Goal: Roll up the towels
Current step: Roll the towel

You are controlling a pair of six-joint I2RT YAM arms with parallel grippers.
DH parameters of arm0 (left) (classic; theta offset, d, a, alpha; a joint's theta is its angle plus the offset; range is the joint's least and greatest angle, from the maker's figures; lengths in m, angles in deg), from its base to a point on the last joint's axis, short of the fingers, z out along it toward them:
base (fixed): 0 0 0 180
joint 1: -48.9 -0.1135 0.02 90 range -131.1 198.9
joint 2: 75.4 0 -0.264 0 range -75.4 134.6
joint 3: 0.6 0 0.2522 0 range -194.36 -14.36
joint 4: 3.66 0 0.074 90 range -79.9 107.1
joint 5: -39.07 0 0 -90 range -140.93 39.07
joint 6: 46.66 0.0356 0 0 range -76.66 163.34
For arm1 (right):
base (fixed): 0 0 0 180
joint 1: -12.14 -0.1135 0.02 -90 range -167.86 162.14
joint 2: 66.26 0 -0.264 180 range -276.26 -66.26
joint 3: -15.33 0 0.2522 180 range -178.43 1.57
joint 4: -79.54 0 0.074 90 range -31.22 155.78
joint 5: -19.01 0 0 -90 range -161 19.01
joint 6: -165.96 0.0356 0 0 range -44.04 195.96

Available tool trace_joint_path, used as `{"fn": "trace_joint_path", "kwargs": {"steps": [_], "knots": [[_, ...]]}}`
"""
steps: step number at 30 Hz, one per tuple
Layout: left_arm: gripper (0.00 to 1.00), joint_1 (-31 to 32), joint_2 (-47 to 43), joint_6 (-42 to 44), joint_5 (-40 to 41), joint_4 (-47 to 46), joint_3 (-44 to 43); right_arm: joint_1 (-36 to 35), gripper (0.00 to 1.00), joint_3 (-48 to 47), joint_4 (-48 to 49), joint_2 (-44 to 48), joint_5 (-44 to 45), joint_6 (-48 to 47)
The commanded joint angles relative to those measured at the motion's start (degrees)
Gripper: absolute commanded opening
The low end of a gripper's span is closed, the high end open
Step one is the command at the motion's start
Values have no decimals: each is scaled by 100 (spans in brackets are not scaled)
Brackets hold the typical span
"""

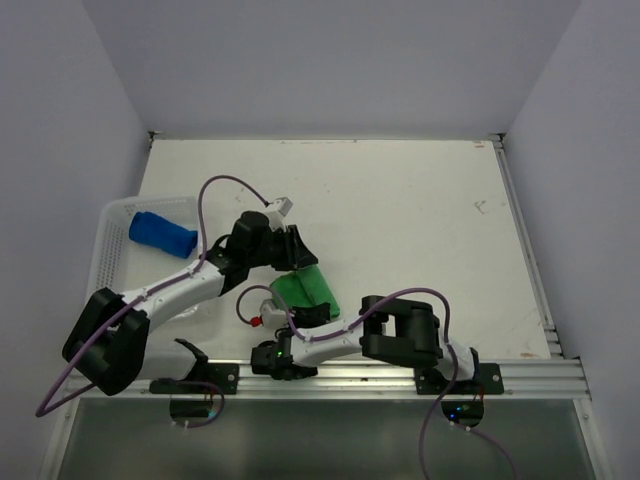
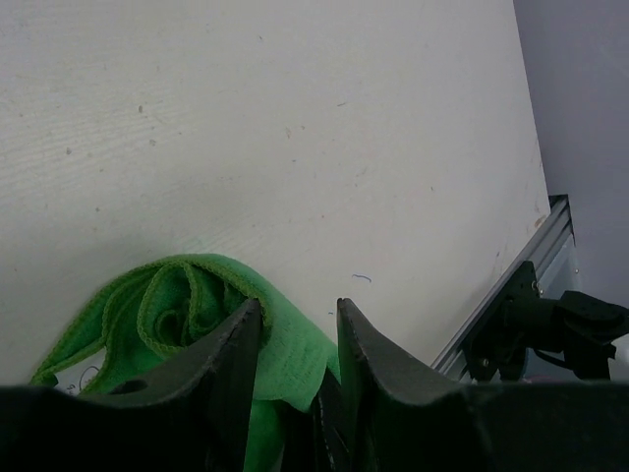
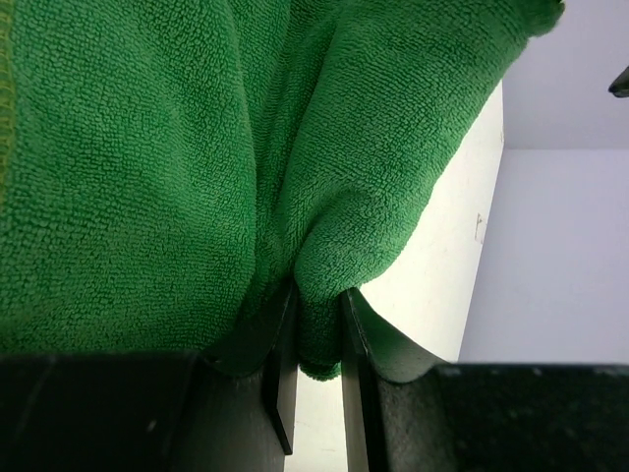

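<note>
Pinching green towel point(image 3: 147, 147) fold between right jaws.

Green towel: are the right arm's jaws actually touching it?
Touching. The right wrist view shows a fold of the green towel squeezed between the right arm's jaws.

green towel point(image 2: 187, 305): btm hidden behind R jaws | rt wrist: cut off top/left

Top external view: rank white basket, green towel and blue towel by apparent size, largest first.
1. white basket: largest, even though it is partly covered.
2-3. green towel and blue towel: they look about alike. The green one is partly covered, so I won't rank them.
</note>
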Motion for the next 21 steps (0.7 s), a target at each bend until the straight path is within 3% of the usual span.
{"fn": "trace_joint_path", "kwargs": {"steps": [1, 11, 17, 21], "knots": [[40, -6, -192, -112, -201, -126, -180, -32, 0, -35, 305, -246, -722, 210], [39, 56, -166, -394, -939, -688, -48, -32, 0, 62, 402, -256, -818, 219], [38, 144, -34, -8, -274, 144, -180, -41, 0, 35, 481, -308, -941, 210], [38, 135, -95, 134, -147, 50, -83, -32, 0, 35, 542, -308, -1003, 210]]}}
